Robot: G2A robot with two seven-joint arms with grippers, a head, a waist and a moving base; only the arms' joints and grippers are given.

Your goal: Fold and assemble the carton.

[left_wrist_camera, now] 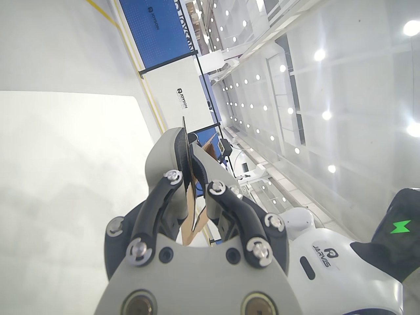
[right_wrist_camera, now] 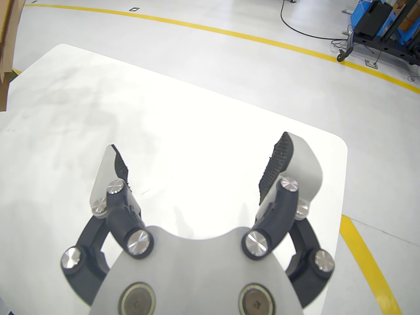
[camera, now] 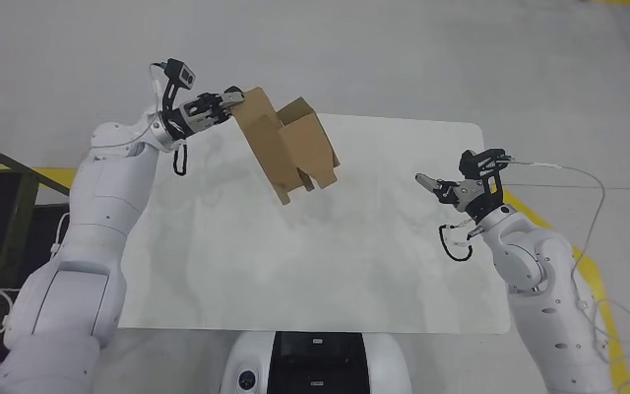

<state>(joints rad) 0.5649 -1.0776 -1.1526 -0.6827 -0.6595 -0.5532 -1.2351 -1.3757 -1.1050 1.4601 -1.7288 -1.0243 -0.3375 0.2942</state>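
Observation:
A brown cardboard carton (camera: 290, 146), partly opened with loose flaps, hangs tilted above the far left part of the white table (camera: 325, 266). My left gripper (camera: 232, 99) is shut on one of its flaps at the carton's upper left corner; in the left wrist view the thin cardboard edge (left_wrist_camera: 188, 162) is pinched between the two pads. My right gripper (camera: 425, 183) stands open over the table's right side, well apart from the carton, with nothing between its fingers (right_wrist_camera: 282, 162). A slice of the carton (right_wrist_camera: 10, 31) is seen far off in the right wrist view.
The table's far right corner (right_wrist_camera: 341, 145) lies off to the side of the right gripper. Yellow floor lines (right_wrist_camera: 203, 27) run around the table. Carts and cables stand far back in the room.

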